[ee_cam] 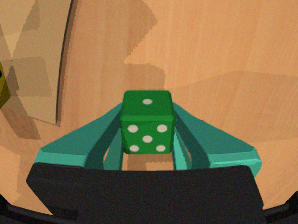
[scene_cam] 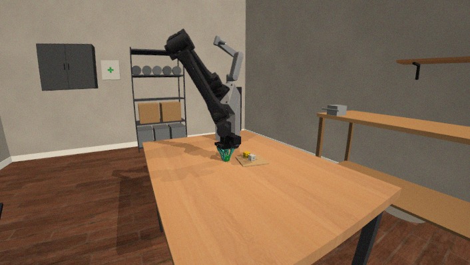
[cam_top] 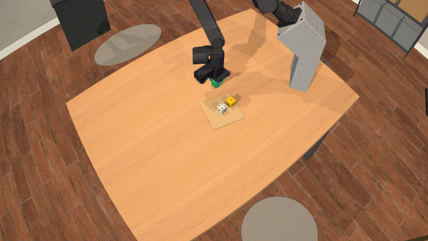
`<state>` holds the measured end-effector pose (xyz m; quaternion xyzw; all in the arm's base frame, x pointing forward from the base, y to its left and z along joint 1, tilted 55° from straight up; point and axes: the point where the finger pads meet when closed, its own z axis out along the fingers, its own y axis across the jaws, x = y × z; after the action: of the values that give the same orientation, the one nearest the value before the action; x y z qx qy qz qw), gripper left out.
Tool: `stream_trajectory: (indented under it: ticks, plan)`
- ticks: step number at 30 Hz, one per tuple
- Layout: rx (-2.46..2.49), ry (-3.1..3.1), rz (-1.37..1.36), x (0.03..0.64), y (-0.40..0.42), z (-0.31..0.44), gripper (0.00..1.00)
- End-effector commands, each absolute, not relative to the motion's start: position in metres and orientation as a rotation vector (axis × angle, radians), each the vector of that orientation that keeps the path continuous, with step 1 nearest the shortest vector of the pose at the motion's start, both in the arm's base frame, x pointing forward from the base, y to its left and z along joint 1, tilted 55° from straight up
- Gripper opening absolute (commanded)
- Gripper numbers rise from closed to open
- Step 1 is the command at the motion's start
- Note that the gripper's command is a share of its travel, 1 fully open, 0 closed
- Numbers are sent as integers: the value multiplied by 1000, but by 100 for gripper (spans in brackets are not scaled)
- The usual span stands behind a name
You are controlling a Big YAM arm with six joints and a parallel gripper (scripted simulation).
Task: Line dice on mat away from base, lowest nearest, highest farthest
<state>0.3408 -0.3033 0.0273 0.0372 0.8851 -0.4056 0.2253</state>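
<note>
Clamping the green die (ee_cam: 147,123) between its teal fingers, the gripper (ee_cam: 148,157) stands beside the mat (cam_top: 225,121) over bare table (cam_top: 157,157). On the mat the white die (cam_top: 222,108) and yellow die (cam_top: 231,102) sit nearly touching.

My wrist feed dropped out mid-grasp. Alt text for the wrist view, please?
The gripper is shut on a green die, held between teal fingers over the wooden table. The mat's edge shows at left.
</note>
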Motion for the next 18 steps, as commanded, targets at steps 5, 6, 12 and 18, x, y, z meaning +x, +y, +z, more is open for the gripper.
stream_trajectory:
  ticks: [5,6,12,18]
  plan:
    - [92,2441,-1106,330,-278,39,26]
    - [93,2440,-1107,328,-274,43,26]
    - [95,2434,-1109,316,-249,64,26]
    - [97,2429,-1110,308,-230,82,26]
